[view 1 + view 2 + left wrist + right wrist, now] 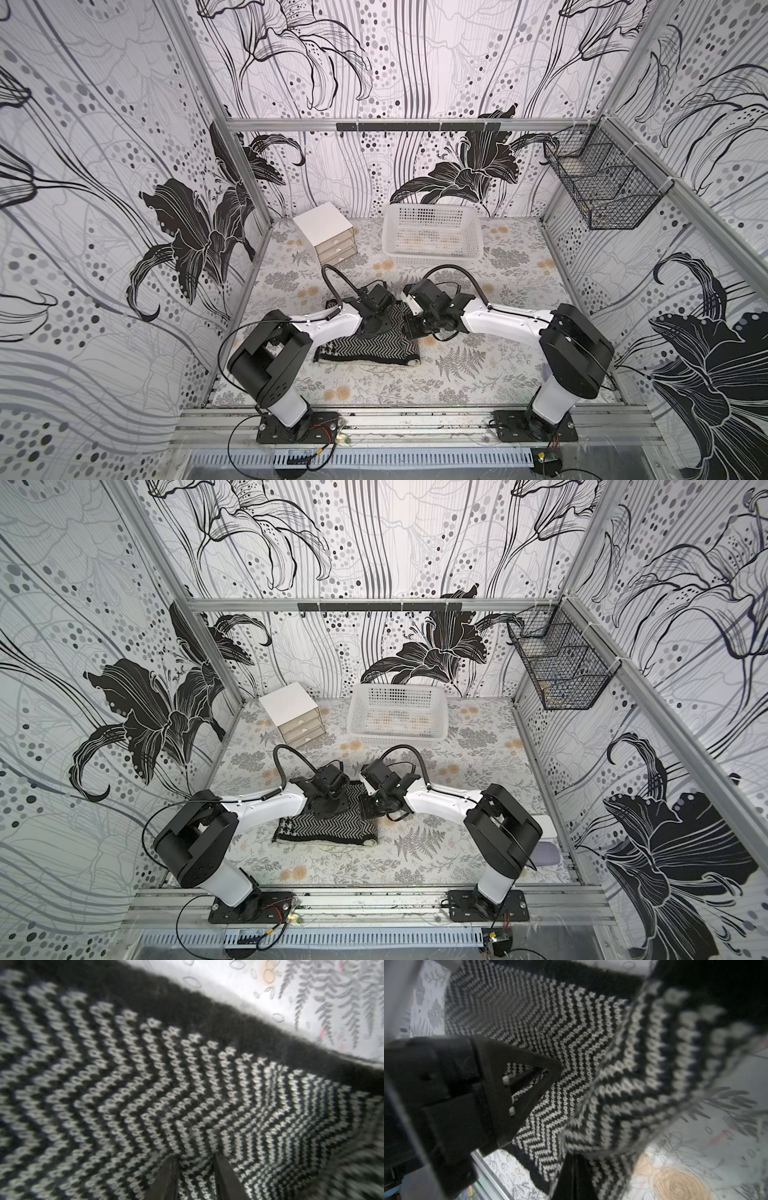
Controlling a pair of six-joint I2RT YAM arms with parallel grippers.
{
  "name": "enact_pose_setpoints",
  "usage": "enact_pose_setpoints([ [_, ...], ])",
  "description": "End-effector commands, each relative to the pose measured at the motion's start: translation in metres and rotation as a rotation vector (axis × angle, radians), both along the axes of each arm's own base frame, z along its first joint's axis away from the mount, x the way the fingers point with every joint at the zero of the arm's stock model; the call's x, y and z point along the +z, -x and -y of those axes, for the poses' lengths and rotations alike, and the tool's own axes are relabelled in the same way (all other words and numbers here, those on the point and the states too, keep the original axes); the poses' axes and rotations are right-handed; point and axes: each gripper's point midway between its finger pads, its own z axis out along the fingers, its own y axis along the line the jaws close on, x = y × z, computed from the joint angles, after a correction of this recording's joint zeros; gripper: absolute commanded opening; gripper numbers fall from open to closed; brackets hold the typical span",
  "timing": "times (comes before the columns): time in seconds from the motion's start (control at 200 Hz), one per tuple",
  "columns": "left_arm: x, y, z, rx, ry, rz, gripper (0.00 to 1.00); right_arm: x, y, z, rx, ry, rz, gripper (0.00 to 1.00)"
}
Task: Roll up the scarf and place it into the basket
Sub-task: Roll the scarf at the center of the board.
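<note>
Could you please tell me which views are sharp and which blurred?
Both top views: sharp, evenly lit, slight wide-angle distortion. Left wrist view: the scarf is soft, worst at the picture's edges. Right wrist view: its raised fold near the lens is blurred.

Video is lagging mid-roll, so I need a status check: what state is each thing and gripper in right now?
Long knitted black-and-white herringbone scarf: on the table, partly folded, one edge lifted.
White perforated plastic basket: upright, empty.
Small white drawer box: drawers shut.
Black wire mesh basket: hanging on the side wall.
Left gripper: part open, down at the scarf.
Right gripper: shut on the scarf's lifted fold.
</note>
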Motion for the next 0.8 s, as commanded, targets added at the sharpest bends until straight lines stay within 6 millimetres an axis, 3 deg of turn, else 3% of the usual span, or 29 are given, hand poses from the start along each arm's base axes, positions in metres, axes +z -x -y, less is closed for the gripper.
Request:
enact_pose_setpoints([
  [0.0, -0.012, 0.009, 0.004, -0.004, 0.044, -0.033, 0.32, -0.006, -0.005, -0.016, -0.014, -0.05, -0.014, 0.0],
  [0.2, 0.023, 0.004, -0.001, -0.002, 0.069, 0.044, 0.32, -0.035, -0.01, -0.019, -0.051, -0.054, -0.017, 0.0],
  [0.415, 0.045, -0.009, 0.028, -0.076, 0.189, 0.098, 0.32, -0.04, -0.01, -0.017, -0.055, -0.05, -0.016, 0.0],
  [0.616, 0.039, -0.027, 0.053, -0.117, 0.247, 0.105, 0.32, -0.039, -0.007, -0.014, -0.052, -0.046, -0.017, 0.0],
  [0.796, 0.014, -0.037, 0.045, -0.063, 0.187, 0.067, 0.31, -0.034, -0.003, -0.009, -0.05, -0.045, -0.014, 0.0],
])
